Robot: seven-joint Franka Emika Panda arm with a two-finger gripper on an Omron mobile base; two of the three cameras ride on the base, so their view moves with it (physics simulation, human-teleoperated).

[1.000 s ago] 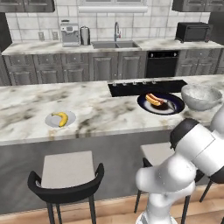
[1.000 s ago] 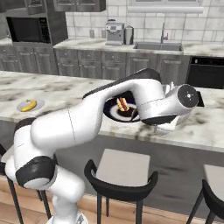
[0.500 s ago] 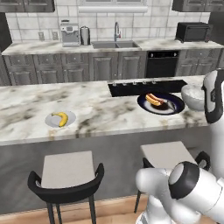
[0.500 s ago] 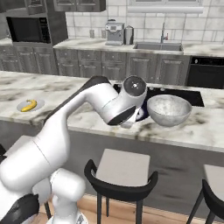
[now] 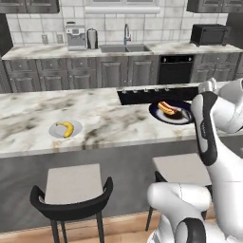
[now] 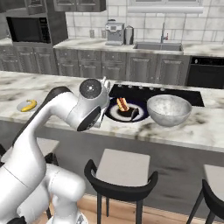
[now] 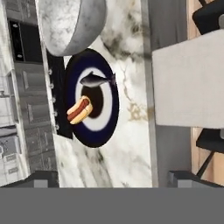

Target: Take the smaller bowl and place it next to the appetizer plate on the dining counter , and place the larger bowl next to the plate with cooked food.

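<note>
Grey kitchen cabinets, a sink and a coffee machine lined the far wall, and in front of them ran the dining counter (image 6: pixel 205 127) with its marbled stone top. On it the larger bowl (image 6: pixel 169 110), grey and speckled, sat just right of the plate with cooked food (image 6: pixel 127 111), the two rims very close or touching; from these views I could not tell which. The hot dog (image 7: pixel 79 110) lay toward the far side of that dark plate, with a small dark fish-shaped piece (image 7: pixel 96 80) nearer its middle.

Far along the counter to the left, well apart from this pair, the appetizer plate (image 5: pixel 65 129) carried its banana (image 5: pixel 67 128). No red bowl was to be found on the counter.

The hand hung over the counter's near edge beside the dark plate, its camera looking down on plate and bowl. Whether the fingers were spread or closed could not be told.

Judging from the layout, the larger bowl looked already placed. What remained would turn on the smaller bowl, which must end up far to the left by the banana plate, a long way from where the arm stood. Two bar stools (image 6: pixel 120 173) sat below the counter's near side, under the arm's likely sweep.
</note>
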